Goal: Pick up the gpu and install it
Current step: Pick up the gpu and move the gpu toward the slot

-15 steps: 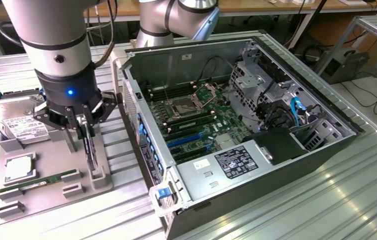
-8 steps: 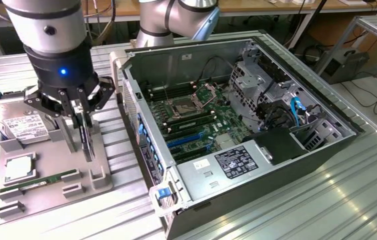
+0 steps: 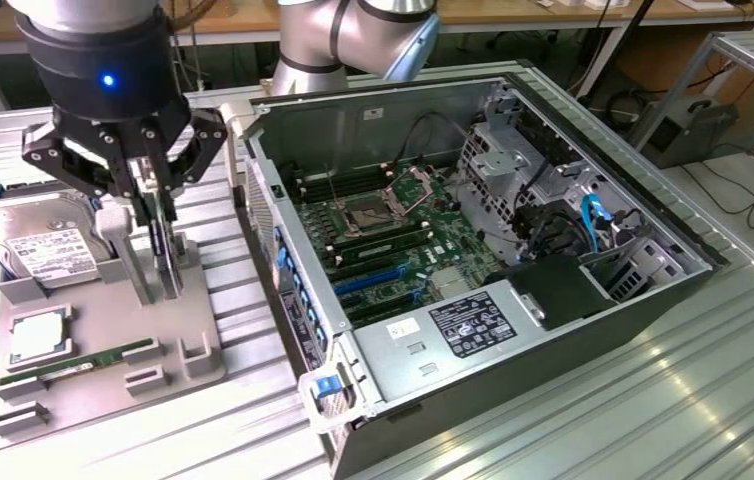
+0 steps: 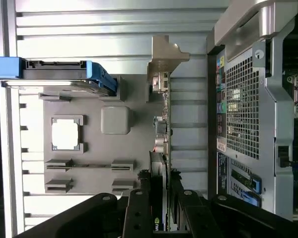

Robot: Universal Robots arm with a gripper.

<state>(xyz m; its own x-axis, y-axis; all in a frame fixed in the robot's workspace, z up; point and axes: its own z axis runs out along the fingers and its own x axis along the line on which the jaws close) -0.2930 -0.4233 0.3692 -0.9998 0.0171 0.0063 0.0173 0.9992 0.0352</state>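
The black claw gripper [image 3: 150,205] hangs directly above the thin dark gpu card [image 3: 164,262] and pinches its upper edge. The card is held on edge above the grey moulded tray [image 3: 197,365], its long axis running along the gap between the fingers. The open computer case [image 3: 310,130] sits to the exterior view's right.

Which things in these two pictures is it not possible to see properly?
1. Graphics card: exterior view, upper part hidden by the claw.
2. Hard drive label: exterior view, print too small to read.
3. Computer case: wrist view, cut off by the picture's edge.
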